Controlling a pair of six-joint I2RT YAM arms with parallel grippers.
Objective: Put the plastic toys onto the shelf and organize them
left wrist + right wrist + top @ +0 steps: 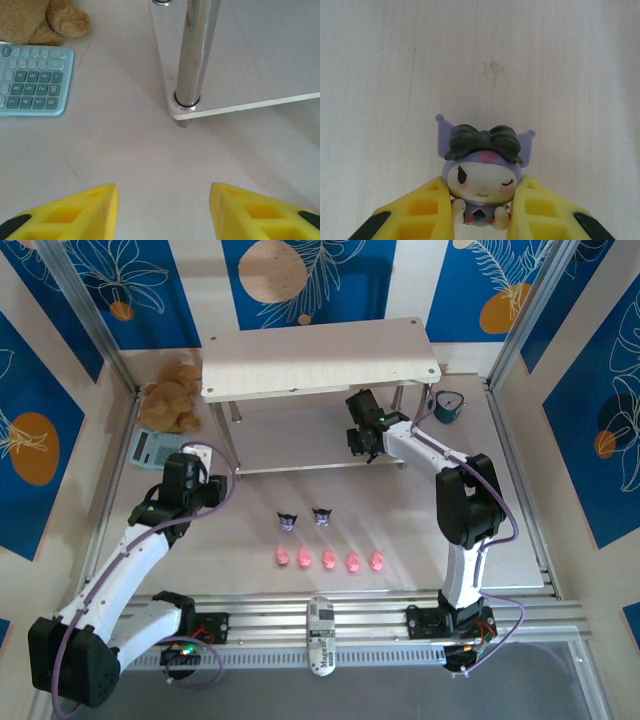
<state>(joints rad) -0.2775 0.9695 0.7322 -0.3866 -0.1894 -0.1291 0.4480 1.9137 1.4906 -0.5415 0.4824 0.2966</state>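
The shelf [320, 358] stands at the back, its lower board [480, 55] under my right gripper [482, 212]. That gripper is shut on a purple figurine [482, 167] with a white face and a dark bow, upright just above the board. In the top view the right gripper [362, 443] reaches under the shelf's top board. Two more purple figurines [288, 521] [322, 515] stand mid-table. Several pink pigs [329, 560] lie in a row before them. My left gripper [164, 202] is open over bare table near the shelf's front left leg [192, 55].
A brown teddy bear [172, 395] and a teal calculator [152, 447] lie left of the shelf. A teal clock [448, 405] sits at the shelf's right end. A white device [320, 635] rests on the front rail.
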